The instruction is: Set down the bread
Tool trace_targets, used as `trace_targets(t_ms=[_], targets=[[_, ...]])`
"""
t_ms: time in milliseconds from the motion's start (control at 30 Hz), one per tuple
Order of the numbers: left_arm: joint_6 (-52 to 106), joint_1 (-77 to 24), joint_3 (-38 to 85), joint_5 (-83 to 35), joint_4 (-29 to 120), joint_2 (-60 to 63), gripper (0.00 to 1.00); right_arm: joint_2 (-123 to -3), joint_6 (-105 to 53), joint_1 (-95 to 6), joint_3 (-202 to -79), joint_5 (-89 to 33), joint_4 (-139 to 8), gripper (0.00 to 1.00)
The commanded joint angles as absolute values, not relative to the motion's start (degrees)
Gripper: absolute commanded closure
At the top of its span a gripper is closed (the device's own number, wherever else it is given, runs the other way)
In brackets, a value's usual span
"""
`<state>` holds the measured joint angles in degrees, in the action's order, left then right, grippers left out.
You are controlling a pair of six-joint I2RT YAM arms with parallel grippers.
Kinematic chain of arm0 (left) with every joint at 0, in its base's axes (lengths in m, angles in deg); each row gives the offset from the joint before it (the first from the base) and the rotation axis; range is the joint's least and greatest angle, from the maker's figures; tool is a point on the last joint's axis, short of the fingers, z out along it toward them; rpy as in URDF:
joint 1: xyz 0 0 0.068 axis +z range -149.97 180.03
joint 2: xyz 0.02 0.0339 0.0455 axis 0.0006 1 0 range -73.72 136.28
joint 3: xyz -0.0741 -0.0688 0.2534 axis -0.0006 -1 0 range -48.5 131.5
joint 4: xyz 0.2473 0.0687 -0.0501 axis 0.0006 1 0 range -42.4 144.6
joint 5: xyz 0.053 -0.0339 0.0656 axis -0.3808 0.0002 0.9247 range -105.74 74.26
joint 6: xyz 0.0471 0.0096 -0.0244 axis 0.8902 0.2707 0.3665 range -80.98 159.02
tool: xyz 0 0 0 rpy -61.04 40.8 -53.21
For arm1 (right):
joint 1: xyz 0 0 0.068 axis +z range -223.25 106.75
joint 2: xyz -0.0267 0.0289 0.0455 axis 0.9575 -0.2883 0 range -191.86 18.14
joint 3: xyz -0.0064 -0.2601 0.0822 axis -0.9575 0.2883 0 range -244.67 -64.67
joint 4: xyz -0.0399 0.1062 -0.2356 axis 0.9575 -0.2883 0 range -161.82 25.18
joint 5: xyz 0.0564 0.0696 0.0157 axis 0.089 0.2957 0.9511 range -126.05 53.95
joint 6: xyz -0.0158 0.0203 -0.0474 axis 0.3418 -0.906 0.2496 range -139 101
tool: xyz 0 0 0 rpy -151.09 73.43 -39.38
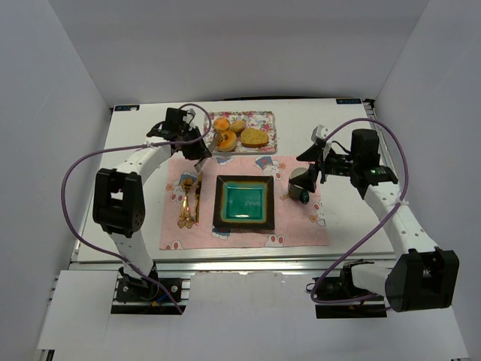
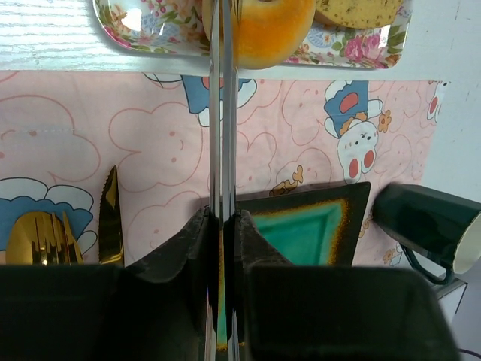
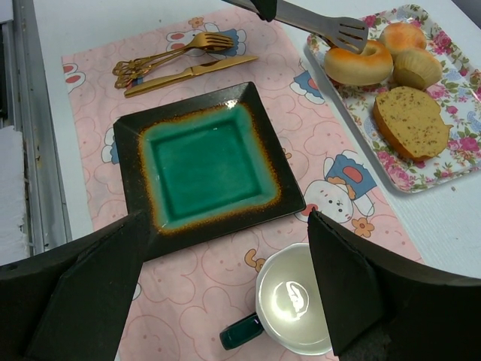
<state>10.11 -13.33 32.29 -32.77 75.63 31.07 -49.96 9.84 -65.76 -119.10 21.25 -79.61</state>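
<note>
Although the pink placemat (image 1: pixel 301 226) and the floral tray (image 3: pixel 462 90) take up most of the ground, the step in hand, as judged, concerns only the square plate (image 3: pixel 207 162) and the bread beyond its far edge. The tray lies just past that edge, off the mat, and the plate is bare. The left gripper (image 2: pixel 223 233) is clamped on metal tongs (image 2: pixel 222 135), whose blades run out from the plate's far-left corner toward the tray and stand nearly together. The right gripper (image 3: pixel 225 226) is spread wide, holds nothing, and hangs near the mug (image 3: pixel 297 301), just right of the plate. Recommendation: seat one blade on each side of the bun, squeeze no harder than needed since it looks soft, lift clear of the tray rim, then carry it to the plate's centre. The oval roll (image 3: pixel 409 120) sits on the tray beyond the middle of the plate's far edge, apart from the tongs. The ring bun (image 3: pixel 357 64) sits on the tray's plate-side edge, at the tong tips. Contact looks likely, but a firm grip cannot be confirmed.
</note>
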Motion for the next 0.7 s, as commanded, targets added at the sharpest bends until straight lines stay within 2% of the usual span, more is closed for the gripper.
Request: trace_targets(t_ms=[0, 67, 300, 500, 667], targets=[[9.5, -12.9, 35.1, -34.5, 75.3, 27.6, 0.97, -48.0, 9.2, -66.1, -119.0, 23.2, -77.7, 0.11], [9.5, -12.8, 35.7, -34.5, 75.5, 26.5, 1.00, -47.9, 9.2, -66.2, -119.0, 23.2, -77.7, 0.11], [9.1, -12.9, 31.8, -38.6, 74.9, 18.1, 1.00, -46.6, 9.8, -66.2, -119.1, 22.7, -78.1, 0.11], [8.3, -17.1, 17.1, -41.0, 74.7, 6.0, 1.00, -45.8, 10.9, -66.7, -119.0, 22.6, -78.9, 0.11], [5.9, -23.9, 5.7, -38.6, 77.6, -5.3, 1.00, -45.9, 11.2, -66.7, -119.4, 22.7, -79.6, 0.11]])
